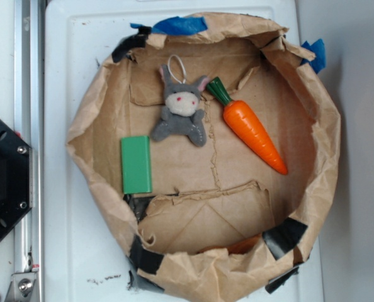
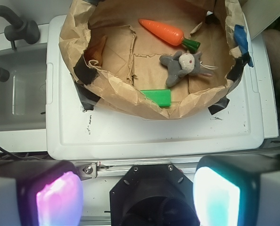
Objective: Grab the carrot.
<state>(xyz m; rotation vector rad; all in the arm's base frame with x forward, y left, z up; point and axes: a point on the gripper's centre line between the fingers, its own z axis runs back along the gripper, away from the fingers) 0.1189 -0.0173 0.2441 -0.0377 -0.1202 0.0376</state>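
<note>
The glossy orange carrot point(image 1: 252, 131) with its dark green stem lies on the brown paper floor at the right side of the paper-walled bin point(image 1: 83, 129), its tip pointing to the lower right. In the wrist view the carrot point(image 2: 162, 31) lies far ahead at the top of the frame. My gripper point(image 2: 137, 197) is open, its glowing pads far apart with nothing between them, hovering above the black robot base well short of the bin. The gripper does not show in the exterior view.
A grey plush bunny point(image 1: 182, 112) lies just left of the carrot's stem. A flat green block point(image 1: 136, 164) lies by the bin's left wall. The bin rests on a white tray point(image 1: 67, 245). A black robot base point(image 1: 1, 179) sits left. A sink point(image 2: 15, 92) shows in the wrist view.
</note>
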